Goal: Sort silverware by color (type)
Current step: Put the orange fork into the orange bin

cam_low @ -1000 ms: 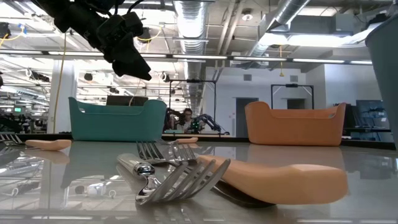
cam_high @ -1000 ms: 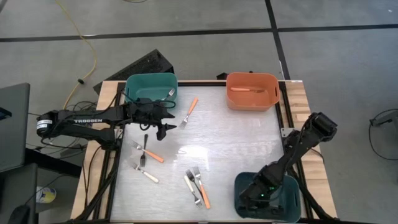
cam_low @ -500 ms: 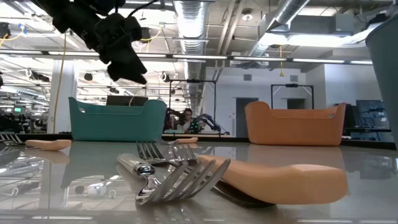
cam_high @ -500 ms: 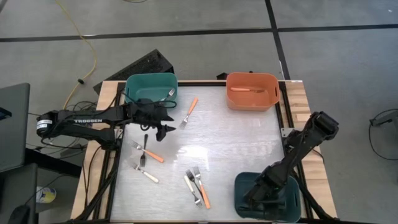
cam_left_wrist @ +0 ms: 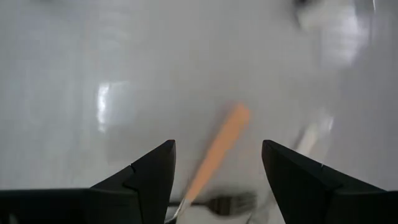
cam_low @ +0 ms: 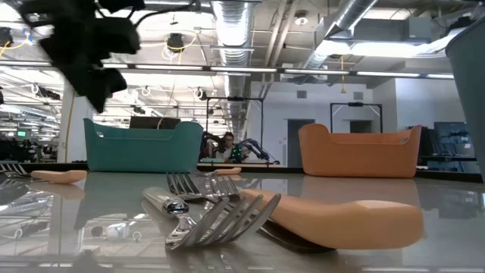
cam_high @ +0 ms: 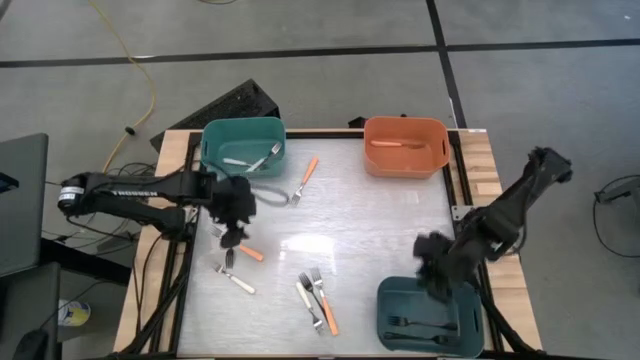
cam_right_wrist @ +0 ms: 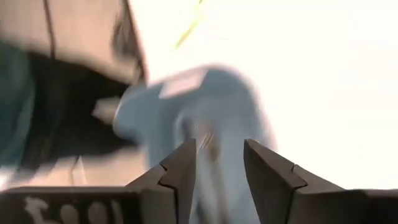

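Note:
In the high view my left gripper (cam_high: pixel 234 220) hangs open above an orange-handled fork (cam_high: pixel 250 252) crossed by a black fork (cam_high: pixel 231 240). The left wrist view shows that orange fork (cam_left_wrist: pixel 219 155) between my spread fingers (cam_left_wrist: pixel 214 186), the black fork (cam_left_wrist: pixel 225 202) below it and a white fork (cam_left_wrist: pixel 311 134) beside them. My right gripper (cam_high: pixel 432 268) is open above the far rim of the dark teal bin (cam_high: pixel 392 300), which holds black forks (cam_high: pixel 405 322). More forks lie flat on the table: orange (cam_high: pixel 306 178), white (cam_high: pixel 238 280), and a white, black and orange group (cam_high: pixel 317 303).
The teal bin (cam_high: pixel 212 135) at the far left holds white forks (cam_high: pixel 262 156). The orange bin (cam_high: pixel 436 160) at the far right holds an orange fork (cam_high: pixel 390 142). In the low view the white, black and orange group (cam_low: pixel 227 212) fills the foreground. Bare tabletop lies in the middle and on the right.
My left gripper has swung from beside the teal bin toward the table's near-left, ending over the crossed orange and black forks. My right gripper has risen out of the dark teal bin and moved toward the far edge, uncovering the black forks inside.

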You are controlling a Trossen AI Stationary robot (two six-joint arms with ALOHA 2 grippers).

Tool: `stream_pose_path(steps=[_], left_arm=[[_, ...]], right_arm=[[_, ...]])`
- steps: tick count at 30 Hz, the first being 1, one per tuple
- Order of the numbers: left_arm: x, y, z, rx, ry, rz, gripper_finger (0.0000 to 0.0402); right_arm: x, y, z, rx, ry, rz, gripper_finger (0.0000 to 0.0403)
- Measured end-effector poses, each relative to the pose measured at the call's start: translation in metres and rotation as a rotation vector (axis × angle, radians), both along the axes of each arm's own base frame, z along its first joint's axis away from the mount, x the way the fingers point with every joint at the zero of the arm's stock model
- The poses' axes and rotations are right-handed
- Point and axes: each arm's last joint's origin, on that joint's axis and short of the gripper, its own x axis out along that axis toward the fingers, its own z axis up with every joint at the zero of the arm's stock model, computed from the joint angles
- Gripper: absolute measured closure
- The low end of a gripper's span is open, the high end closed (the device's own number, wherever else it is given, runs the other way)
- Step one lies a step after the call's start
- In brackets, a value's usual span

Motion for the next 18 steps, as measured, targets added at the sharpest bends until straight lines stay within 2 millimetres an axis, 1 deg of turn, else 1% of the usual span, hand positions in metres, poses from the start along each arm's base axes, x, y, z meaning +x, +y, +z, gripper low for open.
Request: stream_pose_path(steps=[2,4,7,11,18], left_arm=[[-0.001,-0.01,-0.008,0.045,0.013,-0.133,0.0178],[-0.003,-0.018,-0.013,0.094,0.011,-0.218,0.0178],[0.001,-0.025,-0.019,0.148,0.008,-0.24,0.0178],[0.007,-0.034,-0.033,0.147,0.039,-0.276,0.0178],[0.02,-0.044,-0.068,0.19,0.231,-0.282,0.0178]], right_arm=[[-0.004,-0.01,0.007,-0.063,-0.083,-0.05,0.0249],[-0.008,-0.018,0.012,-0.102,-0.132,-0.075,0.025],[-0.01,-0.025,0.016,-0.128,-0.17,-0.069,0.0251],[-0.011,-0.029,0.015,-0.179,-0.164,-0.034,0.0251],[-0.011,-0.031,0.01,-0.237,-0.115,-0.013,0.0251]])
